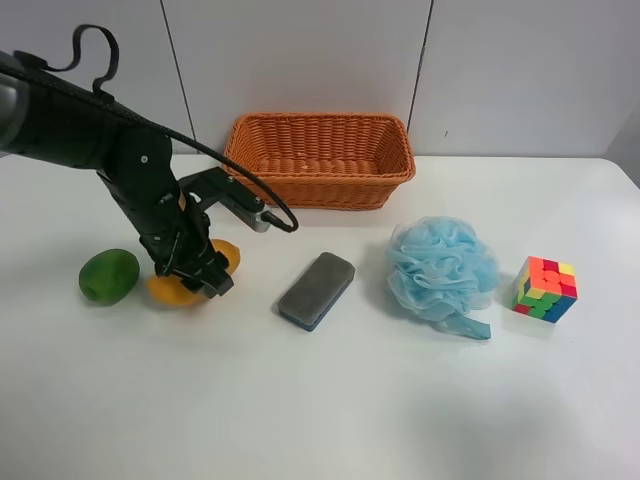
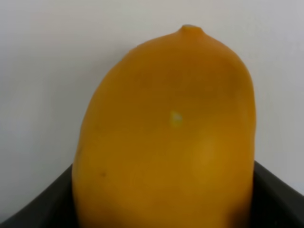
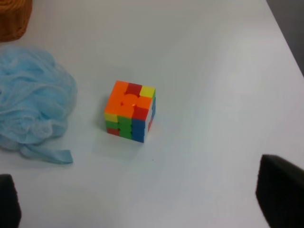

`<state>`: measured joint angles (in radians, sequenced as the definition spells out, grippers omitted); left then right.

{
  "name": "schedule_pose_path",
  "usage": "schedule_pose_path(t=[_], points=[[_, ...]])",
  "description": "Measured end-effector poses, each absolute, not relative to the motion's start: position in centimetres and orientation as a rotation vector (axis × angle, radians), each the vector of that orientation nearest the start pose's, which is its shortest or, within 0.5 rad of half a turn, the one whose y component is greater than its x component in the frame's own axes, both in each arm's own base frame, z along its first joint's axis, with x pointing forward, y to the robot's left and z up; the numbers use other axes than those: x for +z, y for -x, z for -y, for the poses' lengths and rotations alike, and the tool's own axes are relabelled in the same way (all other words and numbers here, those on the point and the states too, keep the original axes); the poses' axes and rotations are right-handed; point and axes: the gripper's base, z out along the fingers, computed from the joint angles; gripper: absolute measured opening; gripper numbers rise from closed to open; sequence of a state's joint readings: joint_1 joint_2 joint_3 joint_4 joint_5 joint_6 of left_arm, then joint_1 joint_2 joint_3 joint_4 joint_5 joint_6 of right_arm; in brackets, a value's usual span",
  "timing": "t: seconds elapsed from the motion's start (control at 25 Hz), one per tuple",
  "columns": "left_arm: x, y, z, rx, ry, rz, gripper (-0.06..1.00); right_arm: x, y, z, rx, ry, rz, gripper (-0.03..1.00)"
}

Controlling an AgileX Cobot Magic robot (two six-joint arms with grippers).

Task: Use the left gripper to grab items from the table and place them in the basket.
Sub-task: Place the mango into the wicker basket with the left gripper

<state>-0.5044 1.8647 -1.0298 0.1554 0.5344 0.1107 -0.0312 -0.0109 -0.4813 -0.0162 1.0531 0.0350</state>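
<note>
The left gripper (image 1: 200, 268) sits low over the mango (image 2: 166, 142) on the white surface (image 1: 350, 400), just beside the green fruit (image 1: 108, 275). Its fingers (image 2: 278, 204) flank the mango, but I cannot tell whether they squeeze it. The basket (image 1: 320, 190) stands behind. The right gripper (image 3: 145, 199) has its fingers spread wide.

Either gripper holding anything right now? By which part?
Right gripper: nothing, open. Left gripper straddles the mango across its width; jaws at both flanks, but a firm clamp cannot be told.
</note>
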Motion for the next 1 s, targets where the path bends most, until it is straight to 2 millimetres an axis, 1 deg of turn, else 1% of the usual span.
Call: schedule_pose_path(t=[0.12,0.24,0.32,0.36,0.56,0.64,0.72,0.8,1.0], points=[[15.9,-30.3,15.8,0.072,-1.018,-2.648,0.60,27.3,0.4,0.1,-0.017,-0.068,-2.043,0.99],[18.6,-31.0,16.0,0.097,-1.005,-2.667,0.60,27.3,0.4,0.1,-0.017,-0.068,-2.043,0.99],[20.7,-31.8,16.4,0.111,-0.989,-2.674,0.60,27.3,0.4,0.1,-0.017,-0.068,-2.043,0.99],[22.7,-32.6,16.7,0.115,-0.965,-2.667,0.60,27.3,0.4,0.1,-0.017,-0.068,-2.043,0.99],[28.2,-34.3,17.5,0.106,-0.899,-2.602,0.60,27.3,0.4,0.1,-0.017,-0.068,-2.043,0.99],[29.6,-35.0,17.9,0.104,-0.884,-2.589,0.60,27.3,0.4,0.1,-0.017,-0.068,-2.043,0.99],[30.4,-35.9,18.3,0.101,-0.871,-2.575,0.60,27.3,0.4,0.1,-0.017,-0.068,-2.043,0.99],[30.8,-37.2,19.0,0.094,-0.858,-2.551,0.60,27.3,0.4,0.1,-0.017,-0.068,-2.043,0.99],[30.8,-40.1,20.6,0.079,-0.836,-2.495,0.60,27.3,0.4,0.1,-0.017,-0.068,-2.043,0.99]])
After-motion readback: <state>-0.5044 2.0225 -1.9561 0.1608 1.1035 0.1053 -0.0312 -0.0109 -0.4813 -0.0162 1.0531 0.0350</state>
